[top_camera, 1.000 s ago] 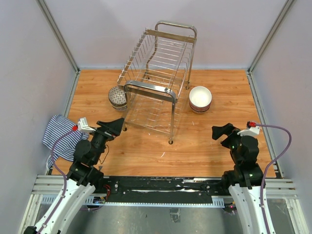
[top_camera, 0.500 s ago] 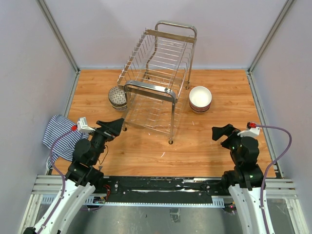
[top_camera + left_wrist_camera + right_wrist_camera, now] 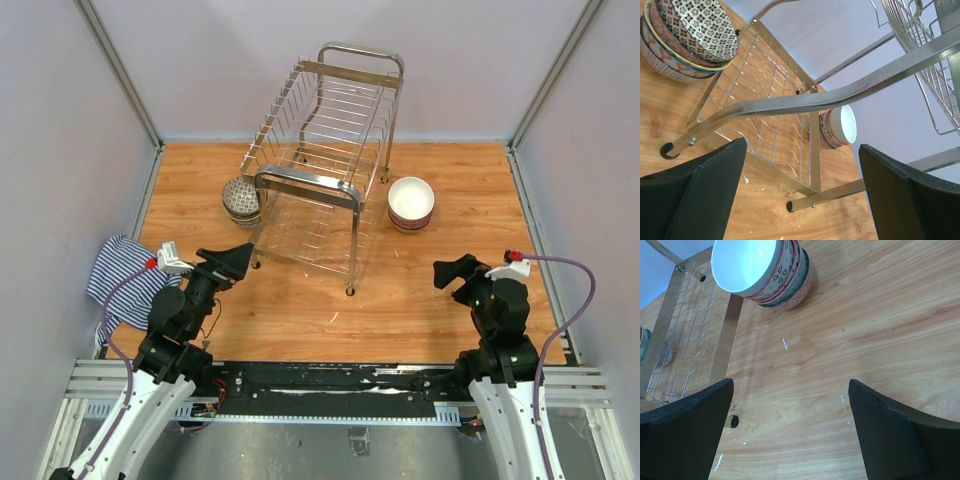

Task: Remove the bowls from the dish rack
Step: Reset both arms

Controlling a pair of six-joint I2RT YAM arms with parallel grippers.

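the left tool is spread wide with nothing between its dark fingers, and it touches nothing. it sits in the lower left of the overhead view, its arm bent low over the wooden worktop and angled up and to the right, towards the near corner of the dish rack.

the right tool is also parted wide and holds nothing. it hangs in the lower right of the overhead view, its arm folded close to its base and aimed up and to the left.

the chrome wire dish rack stands in the upper middle of the overhead view. a patterned stack of bowls rests on the worktop just beside the rack's left side. a white-lined stack of bowls rests on the worktop just to the right of the rack.

from the left wrist, the rack's handle bar crosses the frame, with the patterned stack at upper left and the white-lined stack seen beyond the wires.

a striped cloth lies at the left edge of the overhead view, beside the left arm.
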